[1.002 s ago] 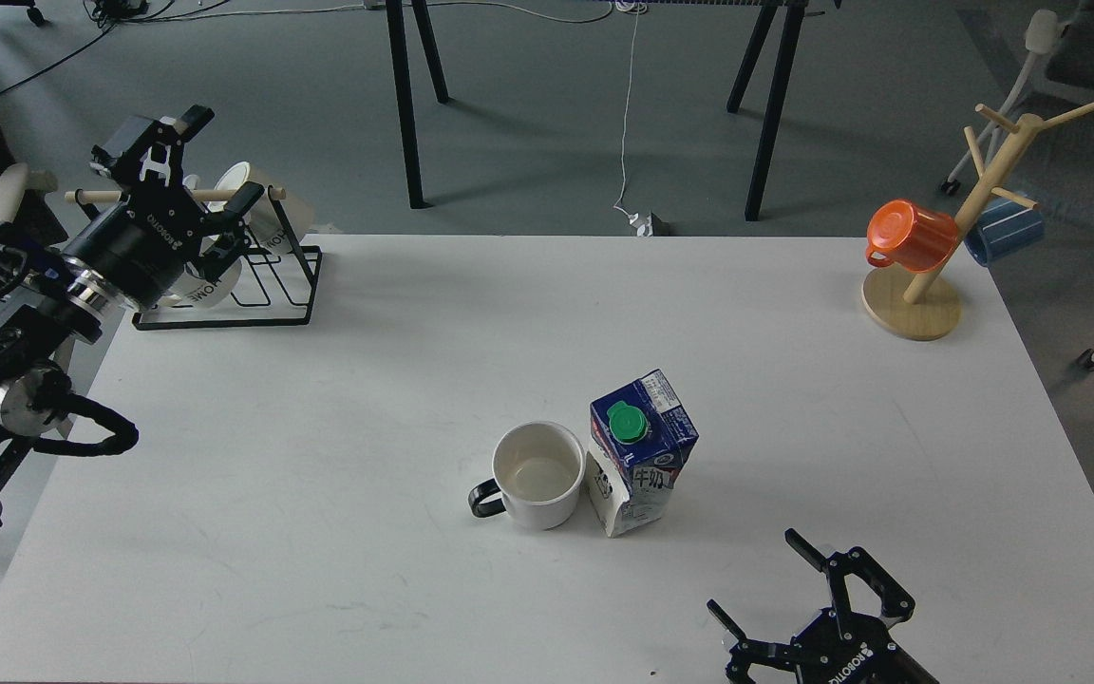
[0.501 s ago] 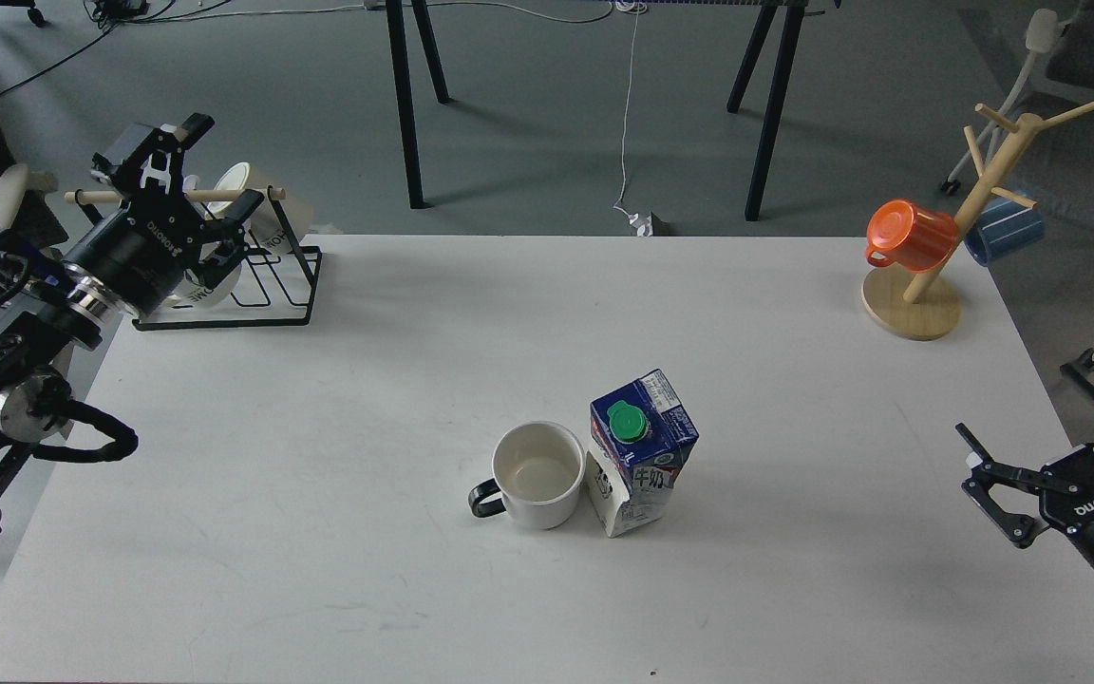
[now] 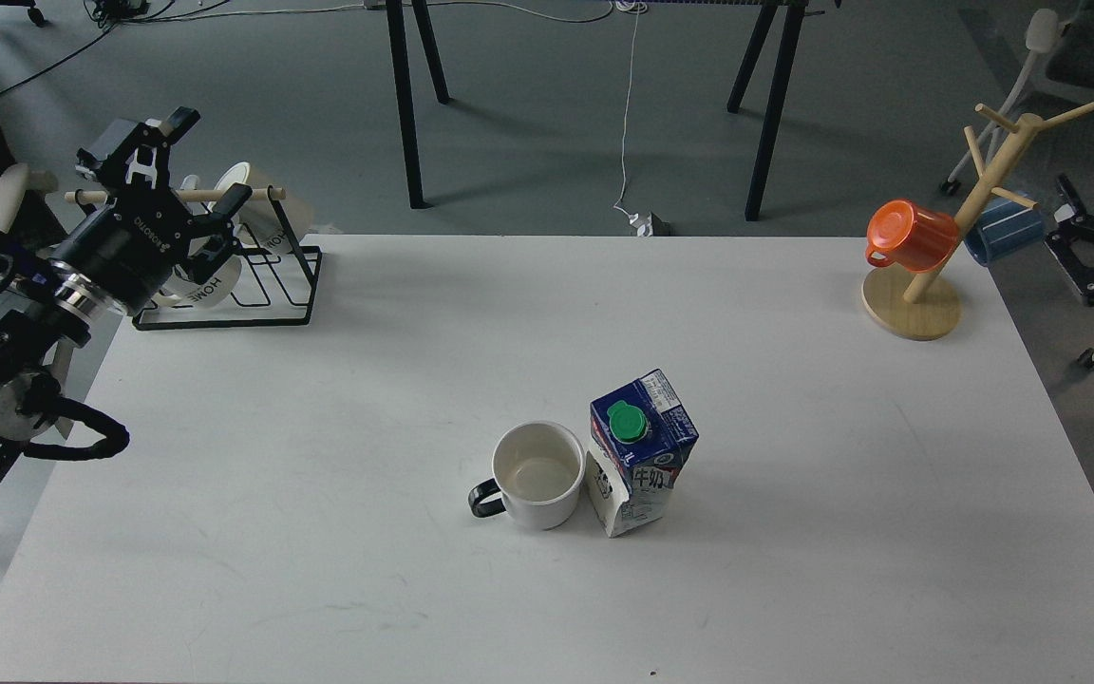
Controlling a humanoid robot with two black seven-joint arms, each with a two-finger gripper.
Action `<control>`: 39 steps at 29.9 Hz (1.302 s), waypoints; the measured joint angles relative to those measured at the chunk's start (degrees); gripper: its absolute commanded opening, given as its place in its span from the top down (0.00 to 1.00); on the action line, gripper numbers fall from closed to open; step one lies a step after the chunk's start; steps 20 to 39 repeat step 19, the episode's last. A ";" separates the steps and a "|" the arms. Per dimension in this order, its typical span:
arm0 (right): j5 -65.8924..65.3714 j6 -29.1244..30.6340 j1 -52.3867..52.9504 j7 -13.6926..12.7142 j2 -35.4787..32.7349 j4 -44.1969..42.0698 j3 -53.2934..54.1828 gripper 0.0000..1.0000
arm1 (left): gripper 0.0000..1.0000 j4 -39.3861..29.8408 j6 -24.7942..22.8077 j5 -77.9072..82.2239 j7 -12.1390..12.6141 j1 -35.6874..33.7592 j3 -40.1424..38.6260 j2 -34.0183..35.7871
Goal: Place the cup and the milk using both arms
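Note:
The white cup [image 3: 539, 475] with a black handle pointing left stands upright on the white table [image 3: 319, 532], a little front of centre. The blue and white milk carton [image 3: 640, 454] with a green cap stands upright right beside it, touching or nearly touching. My left gripper [image 3: 208, 159] is open and empty at the far left, in front of the mug rack, far from both. My right gripper [image 3: 1071, 237] is open and empty at the far right edge of the view, off the table beside the mug tree.
A black wire rack [image 3: 262, 285] with cream "HOME" mugs sits at the table's back left corner. A wooden mug tree [image 3: 974, 204] with an orange cup [image 3: 910, 235] and a blue cup [image 3: 1005, 228] stands at the back right. Table legs and a cable lie beyond.
My right gripper has swung from the table's front edge out to the right, then back to beside the mug tree. My left gripper has shifted slightly left. Cup and milk have not moved.

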 measured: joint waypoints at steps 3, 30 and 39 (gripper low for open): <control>-0.19 0.00 3.97 -0.01 3.72 -3.44 -2.54 0.03 | 0.05 -0.07 0.00 -0.03 0.00 -0.06 -1.19 0.50; -0.54 0.00 5.29 -0.01 8.23 -10.32 -0.25 0.02 | 0.05 -0.82 0.00 0.05 0.00 -0.21 -2.25 3.25; -0.54 0.00 5.29 -0.01 8.23 -10.32 -0.25 0.02 | 0.05 -0.82 0.00 0.05 0.00 -0.21 -2.25 3.25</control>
